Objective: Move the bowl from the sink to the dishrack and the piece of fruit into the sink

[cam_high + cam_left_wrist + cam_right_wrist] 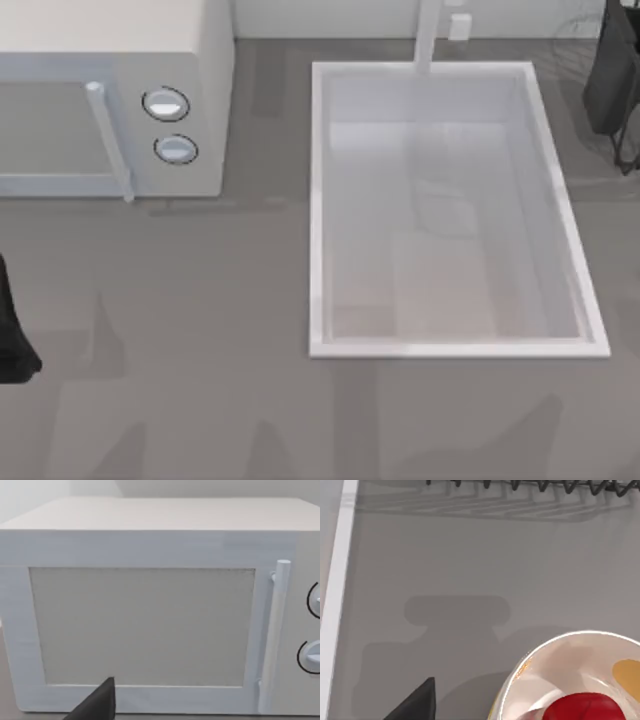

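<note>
The piece of fruit (582, 707) is a glossy red, rounded lump lying in a shiny white round dish (560, 665), next to an orange-yellow patch I can't identify. The dish stands on the smooth grey tabletop (470, 570). The dishrack (545, 485), a row of thin dark wire loops, is further along the tabletop and throws striped shadows on it.

A dark wedge of the right pincer (417, 702) hangs above the tabletop just beside the dish and touches nothing. I cannot tell how far it is open.

The sink (315, 200) is a large white rectangular basin with a raised rim, set toward the tabletop's right side. Its white faucet post (428, 35) stands at the far edge. Part of the dishrack is at the far right corner.

The left arm (12, 335) sits at the left edge. The left pincer (97, 702) faces the boxy white microwave (110, 60) in the far left corner, which has a bar handle and two round knobs (165, 104). I cannot tell its opening either.
</note>
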Controlling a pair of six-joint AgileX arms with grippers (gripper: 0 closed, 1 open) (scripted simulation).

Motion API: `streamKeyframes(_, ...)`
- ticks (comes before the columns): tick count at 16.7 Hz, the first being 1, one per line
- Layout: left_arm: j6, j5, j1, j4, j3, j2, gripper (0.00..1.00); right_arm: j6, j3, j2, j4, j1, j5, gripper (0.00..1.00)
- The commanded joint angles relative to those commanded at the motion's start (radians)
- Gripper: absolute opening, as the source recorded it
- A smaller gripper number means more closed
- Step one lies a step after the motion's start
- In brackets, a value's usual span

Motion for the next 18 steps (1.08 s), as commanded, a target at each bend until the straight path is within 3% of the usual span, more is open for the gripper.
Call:
streamKeyframes(9,0.0,0.0,0.0,0.0,0.0,0.0,1.0,-0.177,0.508,0.812,-0.493,-0.181,0.002,1.0)
streamKeyframes(18,0.0,0.0,0.0,0.0,0.0,0.0,1.0,-0.209,0.612,0.93,-0.581,-0.212,-0.005,1.0)
